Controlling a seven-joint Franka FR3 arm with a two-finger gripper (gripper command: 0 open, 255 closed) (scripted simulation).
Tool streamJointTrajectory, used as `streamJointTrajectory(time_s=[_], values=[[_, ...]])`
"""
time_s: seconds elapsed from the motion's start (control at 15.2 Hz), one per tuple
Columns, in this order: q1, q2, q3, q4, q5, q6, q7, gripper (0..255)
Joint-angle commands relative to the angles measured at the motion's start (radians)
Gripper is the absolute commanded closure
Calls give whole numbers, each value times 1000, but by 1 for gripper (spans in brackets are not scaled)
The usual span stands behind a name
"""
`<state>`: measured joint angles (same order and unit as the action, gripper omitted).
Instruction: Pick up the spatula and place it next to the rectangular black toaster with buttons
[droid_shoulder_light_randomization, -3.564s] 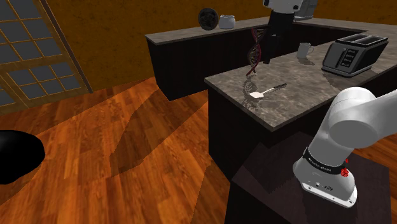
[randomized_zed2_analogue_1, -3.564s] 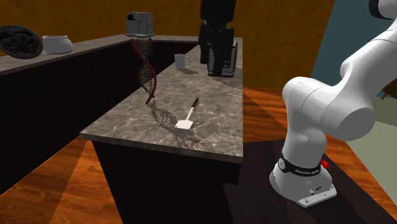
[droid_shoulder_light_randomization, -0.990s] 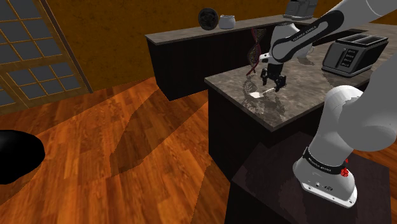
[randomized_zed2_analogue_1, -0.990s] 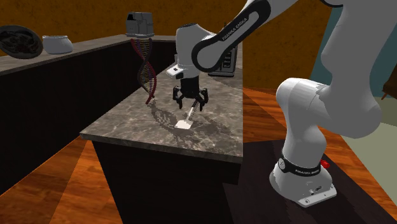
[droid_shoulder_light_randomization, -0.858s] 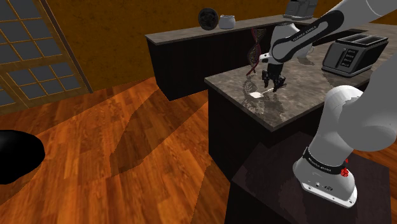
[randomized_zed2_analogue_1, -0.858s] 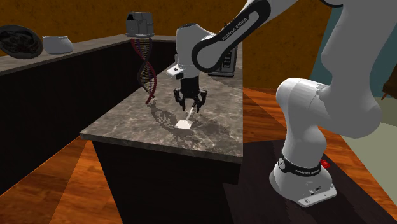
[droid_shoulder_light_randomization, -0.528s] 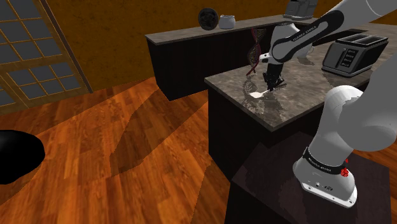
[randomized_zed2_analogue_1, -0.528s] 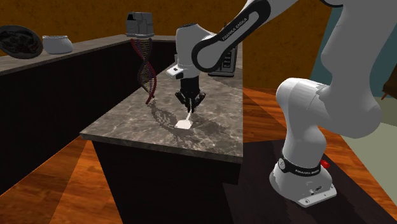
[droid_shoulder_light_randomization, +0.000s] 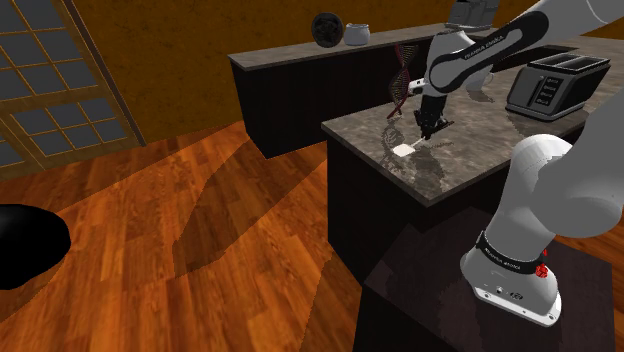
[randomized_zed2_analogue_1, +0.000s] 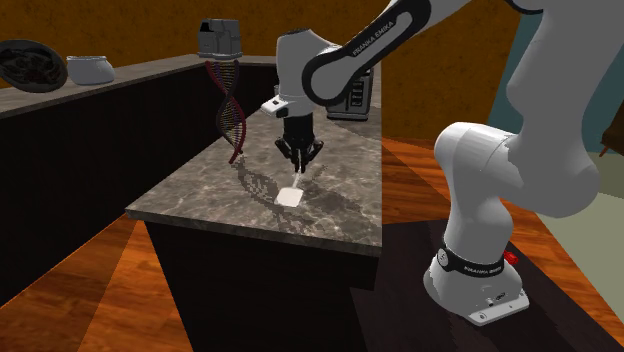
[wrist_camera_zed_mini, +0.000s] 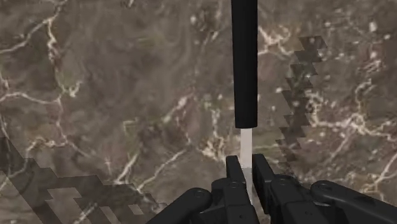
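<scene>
The spatula lies on the marble counter (droid_shoulder_light_randomization: 470, 150), its white blade (droid_shoulder_light_randomization: 403, 148) (randomized_zed2_analogue_1: 291, 196) towards the counter's edge. My black gripper (droid_shoulder_light_randomization: 428, 131) (randomized_zed2_analogue_1: 298, 163) points straight down over it, shut on the thin white shaft. In the wrist view the two fingers (wrist_camera_zed_mini: 245, 167) clasp that shaft just below the black handle (wrist_camera_zed_mini: 244, 63), which runs away from the hand. The blade end stays low at the counter. The black toaster with buttons (droid_shoulder_light_randomization: 555, 85) stands further along the same counter, at the shoulder view's right.
A dark red helix model (droid_shoulder_light_randomization: 402, 75) (randomized_zed2_analogue_1: 228, 110) stands on the counter right beside the gripper. The back counter carries a dark bowl (randomized_zed2_analogue_1: 30, 62), a white pot (randomized_zed2_analogue_1: 88, 68) and a grey machine (randomized_zed2_analogue_1: 220, 38). The counter's edge drops to a wood floor (droid_shoulder_light_randomization: 200, 230).
The fingers stood open around the spatula's shaft a second ago and have shut on it. The hand has since risen slightly.
</scene>
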<state>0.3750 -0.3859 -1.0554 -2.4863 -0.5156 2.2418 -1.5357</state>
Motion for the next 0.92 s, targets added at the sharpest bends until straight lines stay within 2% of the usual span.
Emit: streamJointTrajectory(time_s=[0.0, 0.86], values=[[-10, -20, 21, 15, -3, -35, 4, 255], [-56, -125, 140, 116, 2, -241, 11, 255]])
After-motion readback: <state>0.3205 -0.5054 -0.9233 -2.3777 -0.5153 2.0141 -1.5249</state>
